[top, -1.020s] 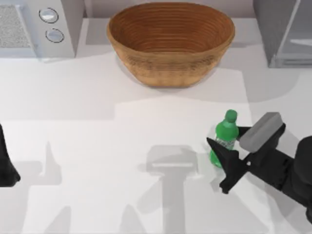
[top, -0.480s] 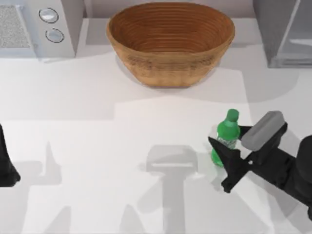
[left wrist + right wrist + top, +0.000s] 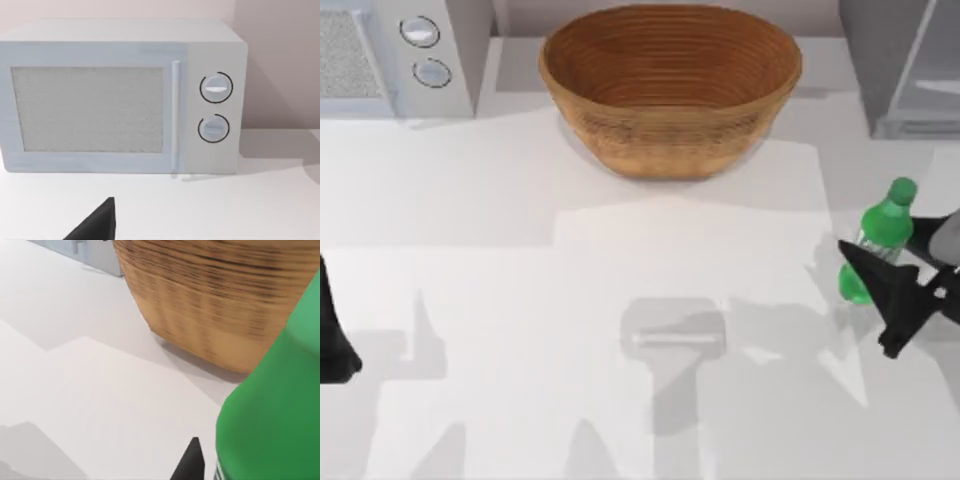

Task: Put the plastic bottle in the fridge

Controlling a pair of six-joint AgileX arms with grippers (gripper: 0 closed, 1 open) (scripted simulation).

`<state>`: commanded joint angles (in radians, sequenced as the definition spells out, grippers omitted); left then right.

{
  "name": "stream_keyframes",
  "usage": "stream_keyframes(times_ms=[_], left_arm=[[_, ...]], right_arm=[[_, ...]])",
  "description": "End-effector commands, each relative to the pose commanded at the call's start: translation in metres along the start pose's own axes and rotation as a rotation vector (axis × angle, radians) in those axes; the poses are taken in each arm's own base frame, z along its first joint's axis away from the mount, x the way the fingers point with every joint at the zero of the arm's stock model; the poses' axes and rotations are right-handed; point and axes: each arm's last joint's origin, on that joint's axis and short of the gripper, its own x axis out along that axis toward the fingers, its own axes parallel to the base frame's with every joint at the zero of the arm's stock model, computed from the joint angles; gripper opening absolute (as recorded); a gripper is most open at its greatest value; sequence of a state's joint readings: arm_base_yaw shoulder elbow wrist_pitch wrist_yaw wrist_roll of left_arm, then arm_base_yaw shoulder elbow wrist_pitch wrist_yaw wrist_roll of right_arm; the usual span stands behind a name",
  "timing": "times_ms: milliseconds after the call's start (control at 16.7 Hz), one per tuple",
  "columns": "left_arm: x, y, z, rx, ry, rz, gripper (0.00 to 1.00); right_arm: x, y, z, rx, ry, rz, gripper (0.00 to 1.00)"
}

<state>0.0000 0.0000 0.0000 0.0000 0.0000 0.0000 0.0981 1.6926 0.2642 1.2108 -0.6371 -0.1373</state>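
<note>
Green plastic bottle (image 3: 880, 238): clamped in right gripper (image 3: 882, 262), carried below the fridge (image 3: 900, 65). Next: bottle to be put into the fridge. Left gripper's (image 3: 335, 350) fingers: cannot tell.

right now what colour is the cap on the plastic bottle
Green, like the plastic bottle itself; the top view shows it best.

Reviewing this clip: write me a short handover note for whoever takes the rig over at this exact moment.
Right gripper: shut on the plastic bottle, upright near the table's right edge, in front of the fridge.
Left gripper: parked at the table's left edge, facing the microwave; fingers cannot be judged.
Basket: at the back centre, not involved.
Done: bottle grasped and brought toward the fridge.
Left: get the bottle inside the fridge and release. Whether the door is open is unclear.
</note>
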Motion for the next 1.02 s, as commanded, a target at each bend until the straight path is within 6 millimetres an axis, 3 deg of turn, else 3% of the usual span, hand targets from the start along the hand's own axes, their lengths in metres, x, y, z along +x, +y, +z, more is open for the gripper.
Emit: stream_keyframes(times_ms=[240, 600, 1020], left_arm=[[0.000, 0.000, 0.000, 0.000, 0.000, 0.000, 1.00], [0.000, 0.000, 0.000, 0.000, 0.000, 0.000, 1.00], [0.000, 0.000, 0.000, 0.000, 0.000, 0.000, 1.00]], right_arm=[[-0.022, -0.010, 0.002, 0.012, 0.015, 0.012, 0.01], [-0.023, -0.009, 0.003, 0.016, 0.017, 0.011, 0.01], [-0.049, 0.007, 0.032, 0.012, -0.007, -0.145, 0.01]])
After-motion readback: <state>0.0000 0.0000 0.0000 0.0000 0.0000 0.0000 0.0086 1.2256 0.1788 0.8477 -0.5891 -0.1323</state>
